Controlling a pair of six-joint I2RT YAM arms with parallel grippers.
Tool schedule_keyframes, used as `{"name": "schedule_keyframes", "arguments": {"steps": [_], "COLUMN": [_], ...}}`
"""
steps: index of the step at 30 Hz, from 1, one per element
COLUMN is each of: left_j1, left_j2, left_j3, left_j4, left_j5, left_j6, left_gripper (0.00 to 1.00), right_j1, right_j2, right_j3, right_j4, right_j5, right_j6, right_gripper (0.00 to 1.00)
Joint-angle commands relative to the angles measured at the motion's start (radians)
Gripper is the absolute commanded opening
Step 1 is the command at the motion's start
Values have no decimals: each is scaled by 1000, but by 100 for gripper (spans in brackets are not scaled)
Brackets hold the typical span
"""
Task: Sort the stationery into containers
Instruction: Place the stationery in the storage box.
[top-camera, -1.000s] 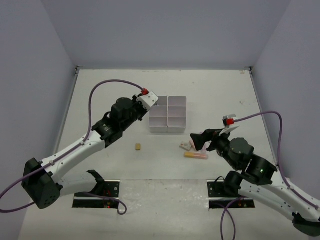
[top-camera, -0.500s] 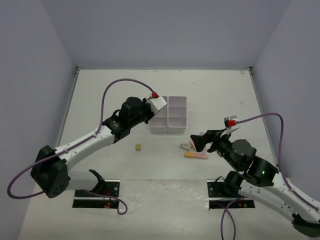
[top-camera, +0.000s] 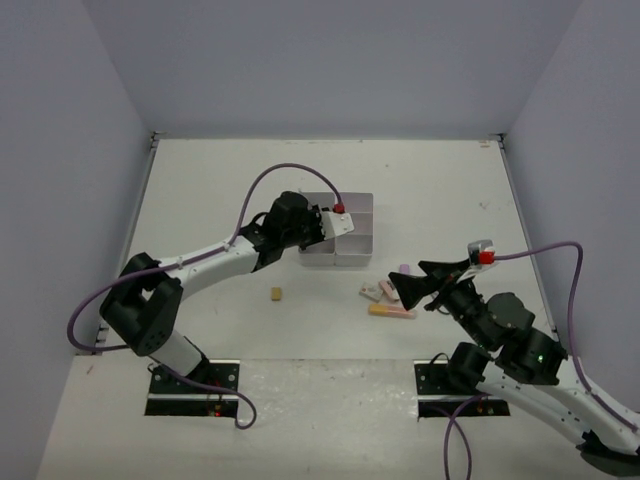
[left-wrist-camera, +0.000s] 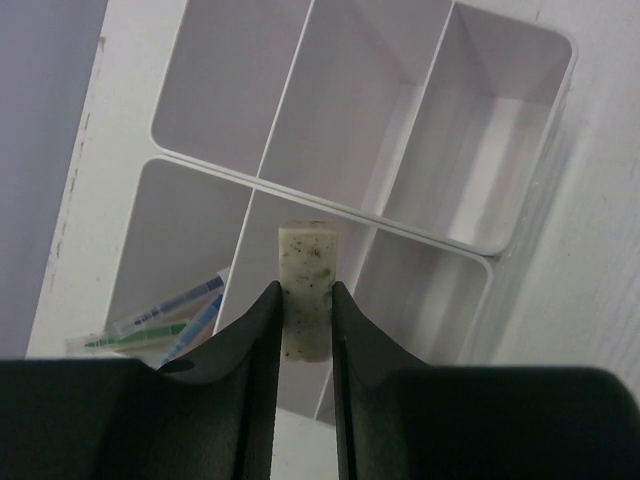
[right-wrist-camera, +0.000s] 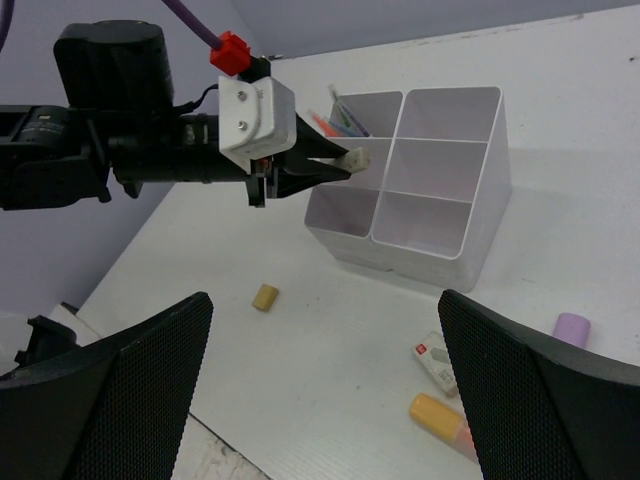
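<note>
The sorting is partly done. A few pens (left-wrist-camera: 165, 318) already stand in one corner compartment of the organizer (top-camera: 360, 214), which sits mid-table. The left gripper (right-wrist-camera: 335, 166) holds a speckled eraser (left-wrist-camera: 307, 288) pinched between narrow jaws, raised above the organizer and not yet let go. It seems to hang over the middle compartment next to the one with the pens.

Left to sort, lying on the table (top-camera: 220, 180) toward its near edge:
- a tan eraser (top-camera: 274, 294)
- a white eraser (right-wrist-camera: 433, 352)
- an orange marker (top-camera: 392, 311)
- a small purple piece (right-wrist-camera: 572, 328)

The right gripper (top-camera: 405, 280) hovers above the last three with jaws spread wide, holding nothing.

Both wrist views show the pens inside their compartment, and the left one alone shows how the eraser sits against the dividers. The other five compartments look empty there. The right wrist view shows the eraser from the side, clear of the rim. The top view alone gives both arms and the spread of loose items.
</note>
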Motion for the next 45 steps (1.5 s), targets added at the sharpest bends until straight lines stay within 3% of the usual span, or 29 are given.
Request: {"name": "schedule_keyframes", "arguments": {"steps": [1, 6, 13, 19, 26, 28, 29, 30, 31, 32, 34, 35, 41, 45], "left_j1": [33, 56, 67, 68, 70, 71, 71, 70, 70, 70, 70, 70, 70, 70], "left_j2": [18, 38, 11, -9, -63, -113, -152, -192, -219, -251, -339, -378, -475, -404], "left_j3": [54, 72, 59, 66, 105, 126, 132, 145, 158, 158, 142, 113, -10, -44], "left_j4": [14, 4, 9, -11, -67, -81, -82, -90, -109, -148, -281, -334, -606, -699], "left_j5": [-1, 47, 97, 136, 149, 120, 60, -18, -83, -154, -301, -347, -443, -362], "left_j6": [108, 93, 85, 69, 32, -50, -139, -249, -304, -383, -739, -821, -1113, -1324], "left_gripper": [2, 3, 30, 41, 42, 42, 49, 66, 89, 100, 100, 100, 100, 100], "right_j1": [18, 22, 29, 31, 39, 40, 40, 39, 40, 41, 40, 40, 42, 43], "right_j2": [-12, -8, 3, 9, 6, 8, 9, 10, 10, 10, 5, 2, 5, -5], "right_j3": [-10, -12, -15, -11, -11, -11, -11, -11, -11, -12, -16, -18, -23, -28], "right_j4": [41, 44, 46, 42, 43, 42, 42, 41, 42, 43, 44, 46, 55, 55], "right_j5": [25, 25, 39, 41, 47, 48, 48, 48, 50, 52, 60, 61, 49, 55], "right_j6": [-12, -14, -19, -19, -20, -22, -23, -23, -23, -24, -26, -26, -33, -29], "right_gripper": [99, 99, 99, 99, 99, 99, 99, 99, 99, 99, 99, 99, 99, 99]}}
